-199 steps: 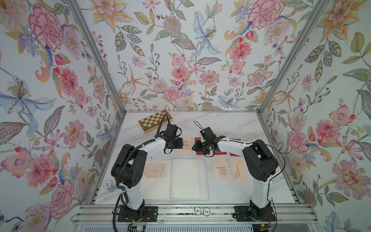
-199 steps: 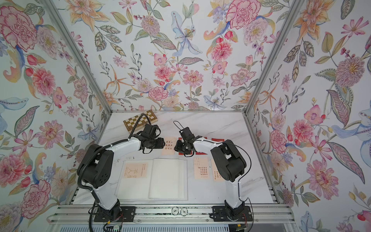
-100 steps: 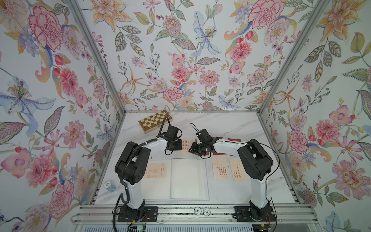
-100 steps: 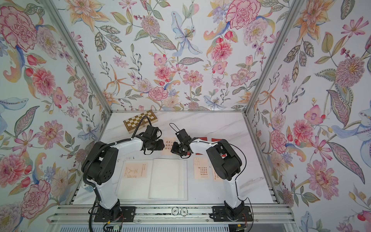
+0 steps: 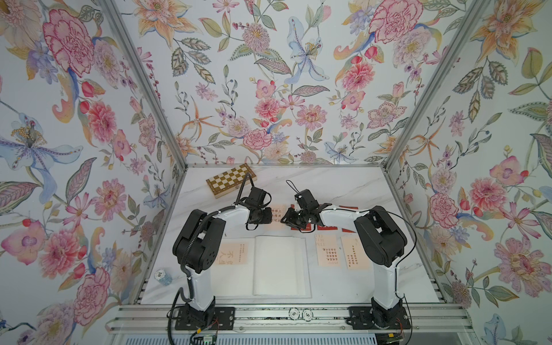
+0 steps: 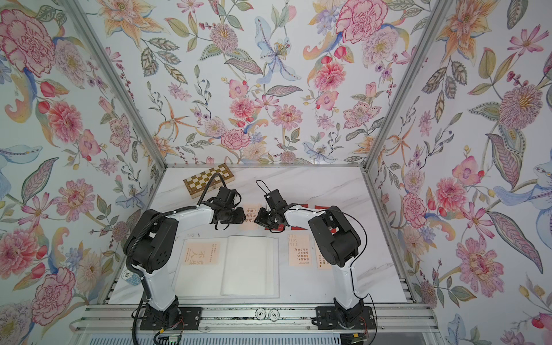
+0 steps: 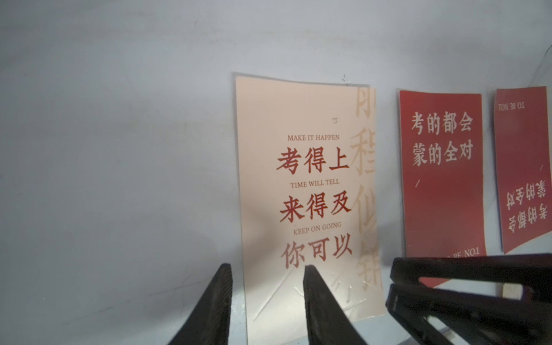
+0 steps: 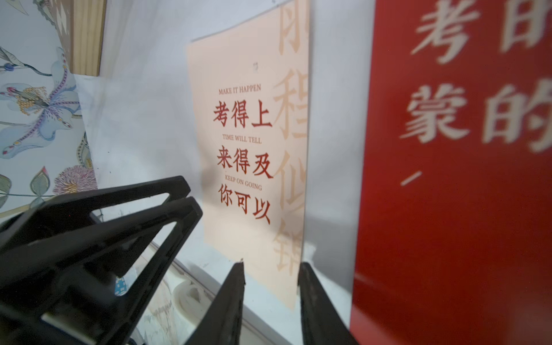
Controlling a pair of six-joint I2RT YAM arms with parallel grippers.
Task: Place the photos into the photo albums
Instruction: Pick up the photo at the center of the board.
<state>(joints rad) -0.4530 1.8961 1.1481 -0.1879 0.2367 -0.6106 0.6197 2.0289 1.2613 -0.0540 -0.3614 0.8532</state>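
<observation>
The photo album (image 5: 279, 265) (image 6: 248, 265) lies open at the table's front middle, with one cream photo (image 5: 231, 254) on its left page. A cream photo with red print (image 5: 277, 212) (image 7: 304, 185) (image 8: 251, 134) lies flat behind the album. My left gripper (image 5: 269, 215) (image 7: 267, 268) is open, its fingertips either side of this photo's one long edge. My right gripper (image 5: 284, 219) (image 8: 271, 265) is open too, straddling the photo's near corner from the opposite side. Red photos (image 7: 442, 179) (image 8: 448, 209) (image 5: 327, 228) lie beside it. Two more cream photos (image 5: 327, 251) lie right of the album.
A checkered wooden chessboard box (image 5: 231, 180) (image 6: 209, 180) sits at the back left, behind the left arm. A small stack of chips (image 5: 162, 276) stands at the front left edge. Floral walls close in three sides.
Both grippers have narrowed their jaws. The right gripper has moved left to the cream photo with red print, and the left gripper has edged closer to it.
</observation>
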